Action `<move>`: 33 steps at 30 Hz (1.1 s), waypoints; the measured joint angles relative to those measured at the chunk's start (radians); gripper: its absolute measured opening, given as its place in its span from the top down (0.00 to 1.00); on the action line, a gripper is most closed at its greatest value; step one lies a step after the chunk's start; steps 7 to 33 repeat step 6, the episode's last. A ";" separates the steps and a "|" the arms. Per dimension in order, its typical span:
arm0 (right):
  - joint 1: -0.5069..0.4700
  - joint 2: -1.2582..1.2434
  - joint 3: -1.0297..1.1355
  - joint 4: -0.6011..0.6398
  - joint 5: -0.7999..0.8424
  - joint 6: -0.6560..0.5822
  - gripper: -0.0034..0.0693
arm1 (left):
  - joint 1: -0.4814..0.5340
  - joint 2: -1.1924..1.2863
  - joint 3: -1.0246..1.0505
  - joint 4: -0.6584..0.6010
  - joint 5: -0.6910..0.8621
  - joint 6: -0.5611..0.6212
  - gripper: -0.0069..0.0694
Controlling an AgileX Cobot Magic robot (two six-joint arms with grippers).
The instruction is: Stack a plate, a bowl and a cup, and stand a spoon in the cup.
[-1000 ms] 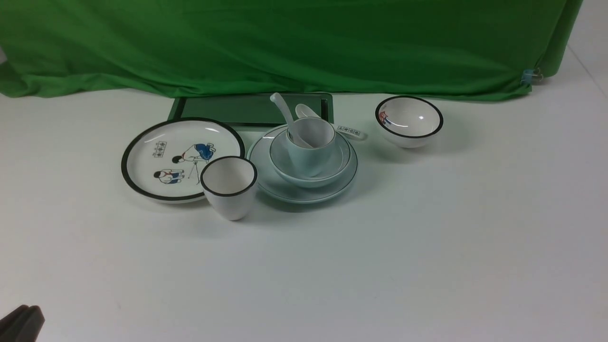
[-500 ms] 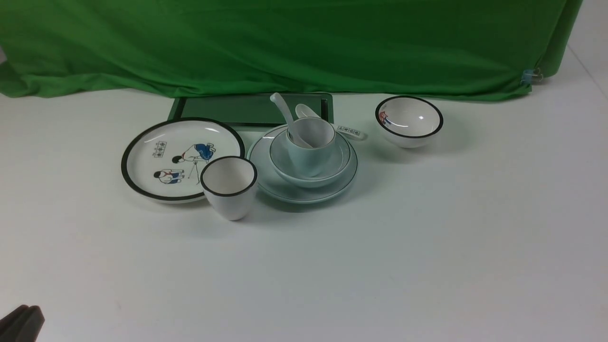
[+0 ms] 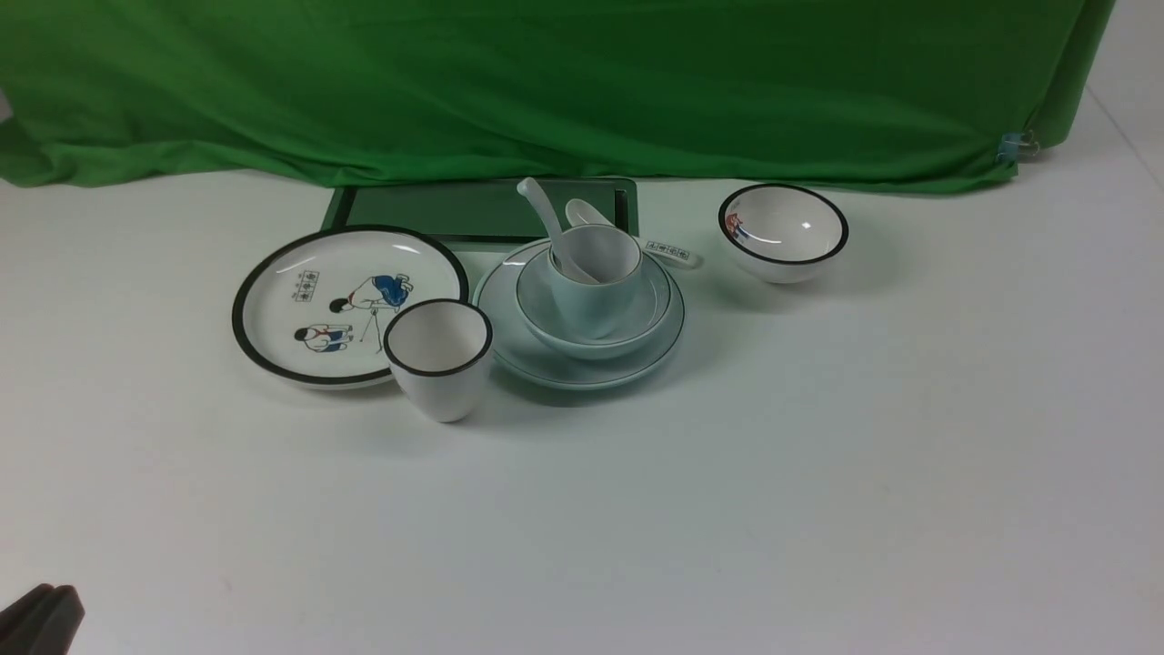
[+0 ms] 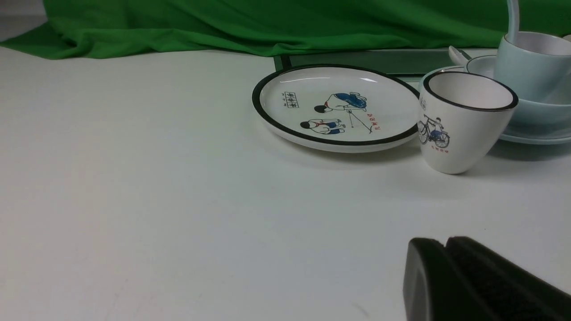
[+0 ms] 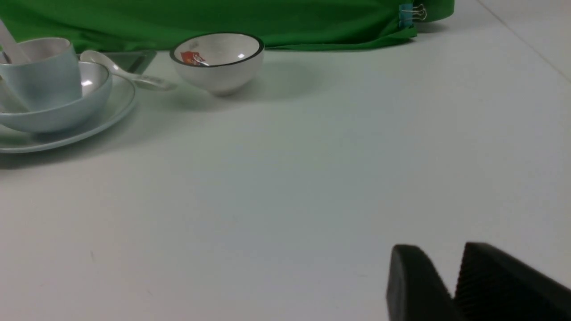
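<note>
The pale blue plate (image 3: 582,371) sits at mid-table with the pale blue bowl (image 3: 627,338) on it. The light-blue cup (image 3: 589,305) stands in the bowl. The plain white spoon (image 3: 541,211) stands tilted in the cup, handle up and to the left. The stack also shows in the left wrist view, with the cup (image 4: 528,67), and in the right wrist view, with the cup (image 5: 42,76). My left gripper (image 3: 41,619) is shut and empty at the near left corner (image 4: 446,243). My right gripper (image 5: 446,249) is empty, low over bare table, its fingertips a little apart.
A black-rimmed cartoon plate (image 3: 273,309) and a black-rimmed white cup (image 3: 439,368) stand left of the stack. A marked spoon (image 3: 671,251) lies behind it, and a small black-rimmed bowl (image 3: 782,238) is to the right. A dark tray (image 3: 455,209) and green cloth (image 3: 582,82) lie behind.
</note>
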 joint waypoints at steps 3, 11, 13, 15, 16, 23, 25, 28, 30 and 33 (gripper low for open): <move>0.000 0.000 0.000 0.000 0.000 0.000 0.67 | 0.000 0.000 0.000 0.001 0.000 0.000 0.92; 0.000 0.000 0.000 0.000 0.000 0.000 0.67 | 0.000 0.000 0.000 0.001 0.000 0.000 0.92; 0.000 0.000 0.000 0.000 0.000 0.000 0.67 | 0.000 0.000 0.000 0.001 0.000 0.000 0.92; 0.000 0.000 0.000 0.000 0.000 0.000 0.67 | 0.000 0.000 0.000 0.001 0.000 0.000 0.92; 0.000 0.000 0.000 0.000 0.000 0.000 0.67 | 0.000 0.000 0.000 0.001 0.000 0.000 0.92; 0.000 0.000 0.000 0.000 0.000 0.000 0.67 | 0.000 0.000 0.000 0.001 0.000 0.000 0.92; 0.000 0.000 0.000 0.000 0.000 0.000 0.67 | 0.000 0.000 0.000 0.001 0.000 0.000 0.92; 0.000 0.000 0.000 0.000 0.000 0.000 0.67 | 0.000 0.000 0.000 0.001 0.000 0.000 0.92; 0.000 0.000 0.000 0.000 0.000 0.000 0.67 | 0.000 0.000 0.000 0.001 0.000 0.000 0.92; 0.000 0.000 0.000 0.000 0.000 0.000 0.67 | 0.000 0.000 0.000 0.001 0.000 0.000 0.92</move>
